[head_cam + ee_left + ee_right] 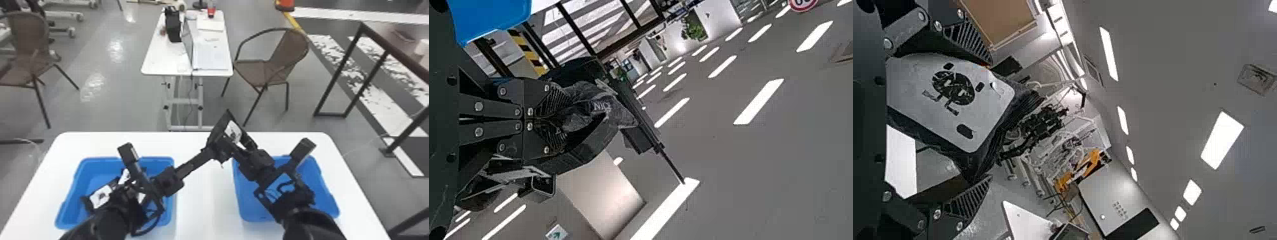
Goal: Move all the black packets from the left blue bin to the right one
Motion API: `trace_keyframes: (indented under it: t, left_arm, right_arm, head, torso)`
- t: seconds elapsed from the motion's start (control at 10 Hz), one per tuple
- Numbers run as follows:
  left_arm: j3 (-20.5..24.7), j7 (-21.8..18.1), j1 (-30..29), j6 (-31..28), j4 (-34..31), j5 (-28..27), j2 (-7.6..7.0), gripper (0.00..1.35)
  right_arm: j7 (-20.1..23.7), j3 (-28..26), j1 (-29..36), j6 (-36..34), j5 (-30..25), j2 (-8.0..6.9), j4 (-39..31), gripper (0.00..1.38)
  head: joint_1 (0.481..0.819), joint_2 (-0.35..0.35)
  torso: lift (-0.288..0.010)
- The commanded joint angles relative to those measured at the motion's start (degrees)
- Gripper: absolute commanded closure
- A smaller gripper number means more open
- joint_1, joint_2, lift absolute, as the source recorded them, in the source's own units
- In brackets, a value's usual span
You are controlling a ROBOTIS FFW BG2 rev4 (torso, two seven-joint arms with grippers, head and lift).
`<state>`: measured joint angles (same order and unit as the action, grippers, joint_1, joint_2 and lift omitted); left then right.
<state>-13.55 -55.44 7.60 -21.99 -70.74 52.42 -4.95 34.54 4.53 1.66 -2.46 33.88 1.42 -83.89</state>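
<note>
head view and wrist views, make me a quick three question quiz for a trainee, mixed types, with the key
1. True or false: the left tool is shut on the held black packet.

2. Fill in: other black packets lie in the ____ blue bin.

3. Multiple choice: how does the right tool stand?
a) shut, inside a bin
b) open, with the held black packet between its fingers
c) open, well away from any packet

Key: 1 true; 2 left; 3 b
</note>
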Motion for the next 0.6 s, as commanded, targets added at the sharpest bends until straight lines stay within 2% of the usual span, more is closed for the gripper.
trace_keyframes:
  t: [0.0,0.2,0.3,0.4,0.5]
  left_arm:
    - [0.28,-0.02,-0.13,-0.16,-0.01,-0.39,0.20,1.19]
    - [1.16,0.69,-0.66,-0.16,-0.01,-0.83,0.20,1.19]
    - [1.69,1.92,-1.18,-0.51,-0.01,-0.92,0.20,1.15]
    - [2.13,3.67,-1.80,-0.68,-0.01,-0.39,0.20,1.03]
    - [2.65,4.55,-2.24,-1.12,-0.01,-0.30,0.29,0.89]
  right_arm:
    - [-0.18,-0.05,-0.17,-0.44,0.75,0.34,0.22,1.03]
    - [-0.70,-0.05,0.62,-0.35,0.66,0.25,-0.40,1.08]
    - [-0.70,-0.05,0.71,-0.35,0.92,0.16,-0.40,1.19]
    - [-0.88,-0.05,0.89,-0.26,1.36,0.16,-0.40,1.26]
    - [-1.49,-0.05,1.15,0.44,2.07,0.16,-0.31,1.26]
  head:
    - [0.695,-0.107]
    - [0.695,-0.110]
    - [0.695,-0.108]
    - [0.695,-0.105]
    - [0.695,-0.101]
  torso:
    - [0.000]
    - [0.000]
    - [0.000]
    - [0.000]
    - [0.000]
